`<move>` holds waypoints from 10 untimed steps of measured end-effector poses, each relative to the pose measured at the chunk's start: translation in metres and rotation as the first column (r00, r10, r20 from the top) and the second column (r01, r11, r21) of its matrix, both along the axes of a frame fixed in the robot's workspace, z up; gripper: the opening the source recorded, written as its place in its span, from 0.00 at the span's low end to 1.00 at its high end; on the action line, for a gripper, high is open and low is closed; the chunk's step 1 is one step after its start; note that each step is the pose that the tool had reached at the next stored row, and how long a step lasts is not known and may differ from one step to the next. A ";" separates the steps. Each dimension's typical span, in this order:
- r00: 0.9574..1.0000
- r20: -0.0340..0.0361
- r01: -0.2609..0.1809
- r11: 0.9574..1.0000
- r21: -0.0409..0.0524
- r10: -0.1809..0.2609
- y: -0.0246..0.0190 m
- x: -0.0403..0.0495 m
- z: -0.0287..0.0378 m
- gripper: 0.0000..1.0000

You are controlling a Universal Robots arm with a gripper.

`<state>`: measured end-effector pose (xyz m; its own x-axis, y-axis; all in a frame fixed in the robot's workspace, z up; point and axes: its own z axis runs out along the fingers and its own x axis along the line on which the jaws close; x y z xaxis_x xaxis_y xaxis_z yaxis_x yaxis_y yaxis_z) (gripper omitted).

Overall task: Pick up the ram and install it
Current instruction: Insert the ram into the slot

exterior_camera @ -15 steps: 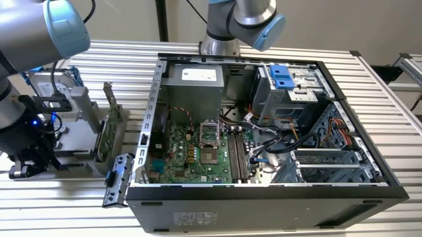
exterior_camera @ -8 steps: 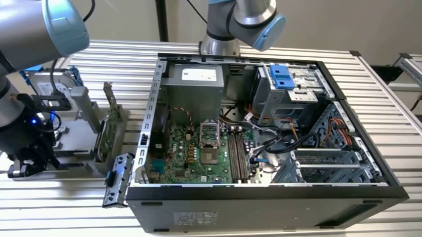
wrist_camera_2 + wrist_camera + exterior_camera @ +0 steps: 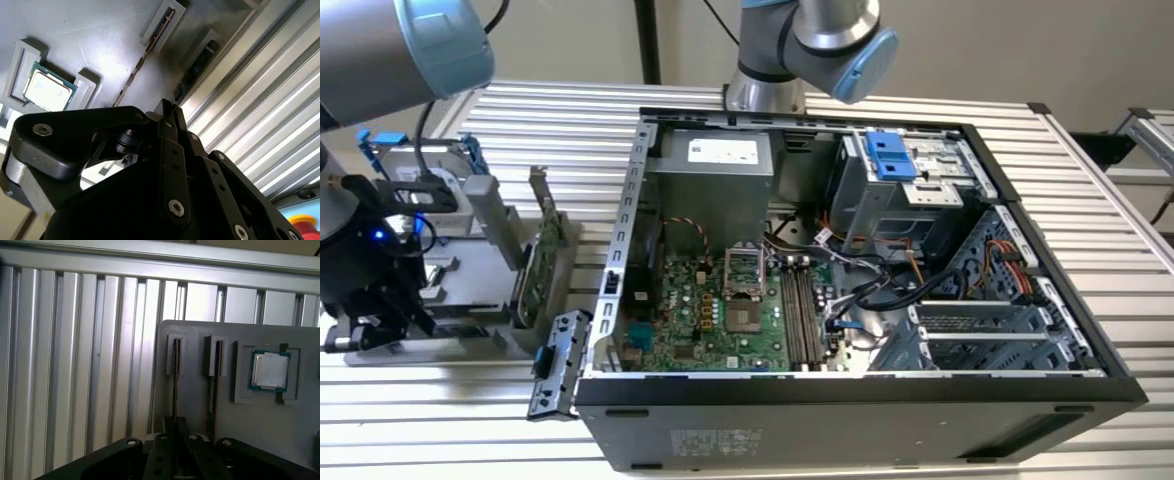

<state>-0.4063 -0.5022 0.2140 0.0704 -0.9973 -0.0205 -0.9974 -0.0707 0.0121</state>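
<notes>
First wrist view | ram [image 3: 175, 371] in tray [image 3: 195, 335] slot, between jaws | grip: cannot tell

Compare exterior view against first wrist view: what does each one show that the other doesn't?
Exterior view: open computer case, motherboard, upright green card. First wrist view: ram and a second stick edge-on in slots, processor in its recess. Both: grey holder, slatted table, gripper at the holder.

No legible text; print on power supply label [image 3: 720, 150] unreadable.
</notes>
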 end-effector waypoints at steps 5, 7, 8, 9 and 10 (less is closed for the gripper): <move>1.000 0.000 0.000 1.000 0.000 0.000 0.0000 0.0000 0.0082 0.00; 1.000 0.000 0.000 1.000 0.000 0.000 0.0000 0.0000 0.0106 0.00; 1.000 0.000 0.000 1.000 0.000 0.000 0.0000 0.0000 0.0117 0.00; 1.000 0.000 0.000 1.000 0.000 0.000 0.0000 0.0000 0.0125 0.00; 1.000 0.000 0.000 1.000 0.000 0.000 0.0000 0.0000 0.0133 0.00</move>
